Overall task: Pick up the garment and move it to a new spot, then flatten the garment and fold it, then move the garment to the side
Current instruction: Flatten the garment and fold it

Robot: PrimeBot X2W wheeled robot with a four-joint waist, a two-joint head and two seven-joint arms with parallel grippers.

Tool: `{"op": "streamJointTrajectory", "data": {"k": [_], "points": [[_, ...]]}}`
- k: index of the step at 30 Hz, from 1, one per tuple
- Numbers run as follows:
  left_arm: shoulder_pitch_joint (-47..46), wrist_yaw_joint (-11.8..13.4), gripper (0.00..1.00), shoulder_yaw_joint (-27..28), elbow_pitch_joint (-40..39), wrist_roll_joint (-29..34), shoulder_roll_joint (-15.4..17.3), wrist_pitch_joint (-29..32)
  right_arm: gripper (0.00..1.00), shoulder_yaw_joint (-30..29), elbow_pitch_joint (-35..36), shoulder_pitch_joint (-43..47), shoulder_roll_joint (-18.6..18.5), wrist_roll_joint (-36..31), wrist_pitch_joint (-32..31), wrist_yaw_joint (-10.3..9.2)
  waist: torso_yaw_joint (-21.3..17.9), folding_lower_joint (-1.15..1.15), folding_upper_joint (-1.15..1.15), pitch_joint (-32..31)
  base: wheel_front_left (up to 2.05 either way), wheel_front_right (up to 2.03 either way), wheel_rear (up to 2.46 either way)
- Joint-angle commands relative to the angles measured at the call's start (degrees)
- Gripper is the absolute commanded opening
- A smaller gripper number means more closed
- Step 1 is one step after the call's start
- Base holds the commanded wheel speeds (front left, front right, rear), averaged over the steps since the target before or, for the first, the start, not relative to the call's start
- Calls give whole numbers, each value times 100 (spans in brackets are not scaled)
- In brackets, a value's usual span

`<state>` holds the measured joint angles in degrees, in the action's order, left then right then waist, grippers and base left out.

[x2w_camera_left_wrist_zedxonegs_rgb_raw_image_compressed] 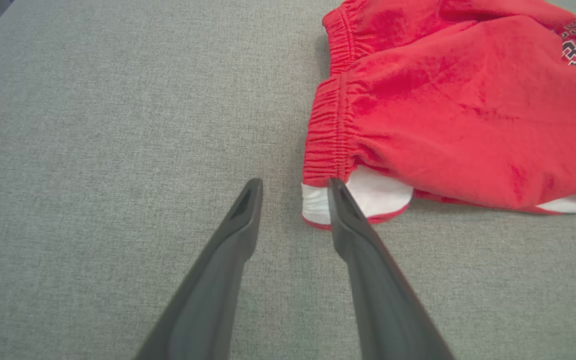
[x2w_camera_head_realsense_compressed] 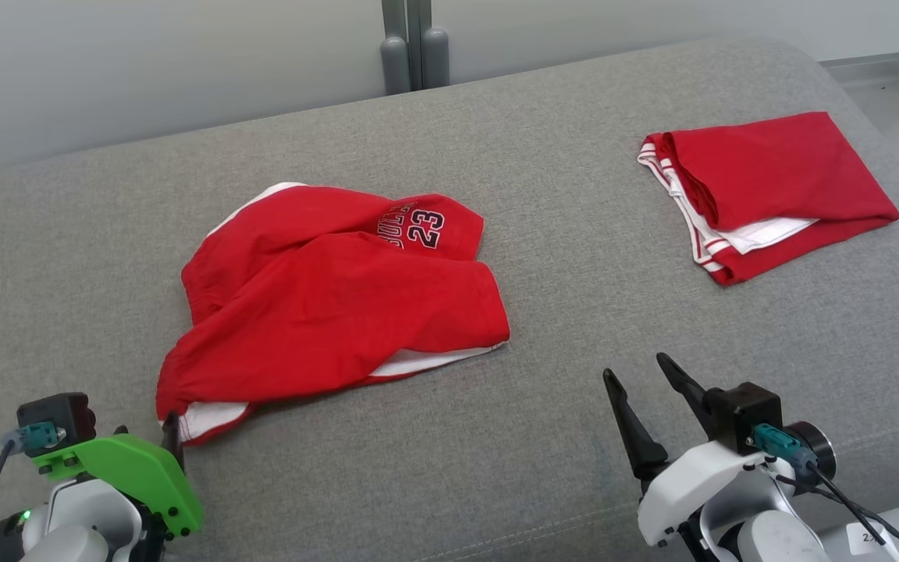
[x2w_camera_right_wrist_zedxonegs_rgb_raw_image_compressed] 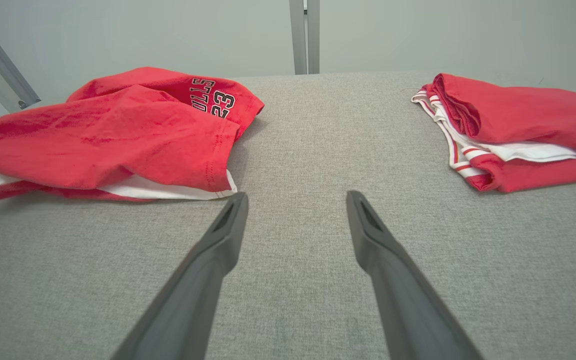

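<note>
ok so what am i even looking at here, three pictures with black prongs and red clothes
This is a two-armed robot working at a grey padded surface. The head view looks down from a camera on its head. The two wrist views come from cameras on its wrists, each looking along that gripper's two dark fingers, which are the prongs you see. The left gripper is open, with one fingertip at the white corner of the shorts, the crumpled red ones marked 23. The right gripper is open too, over bare surface. A folded garment, also red, lies at the far right. Neither gripper holds anything.
</note>
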<state>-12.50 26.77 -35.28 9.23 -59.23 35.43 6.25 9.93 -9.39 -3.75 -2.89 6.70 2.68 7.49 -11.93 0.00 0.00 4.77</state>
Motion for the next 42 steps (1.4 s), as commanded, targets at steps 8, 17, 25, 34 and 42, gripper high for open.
{"op": "streamJointTrajectory", "data": {"k": [8,17,25,34,42], "points": [[160,-107,100,86,5,-81,-199,-240,100,-83,38,82,-1,-32,-7,-1,166,0,0,-15,0,0,0],[460,-298,100,566,-133,-203,-537,-1323,100,-229,16,154,-3,-40,-34,-1,472,0,0,-195,0,0,0],[687,-936,100,1346,-325,321,-1160,-2146,100,-547,-114,155,-3,611,303,-1,823,0,0,-418,0,0,0],[1198,-1756,100,2333,-488,1998,-2108,-2139,100,-654,-623,-119,-5,1064,918,-1,1135,0,0,-653,0,0,0],[1647,-2113,100,2450,-138,2919,-2354,-2140,100,-670,-768,-43,-7,460,1111,-1,1429,0,0,-823,0,0,0]]}}
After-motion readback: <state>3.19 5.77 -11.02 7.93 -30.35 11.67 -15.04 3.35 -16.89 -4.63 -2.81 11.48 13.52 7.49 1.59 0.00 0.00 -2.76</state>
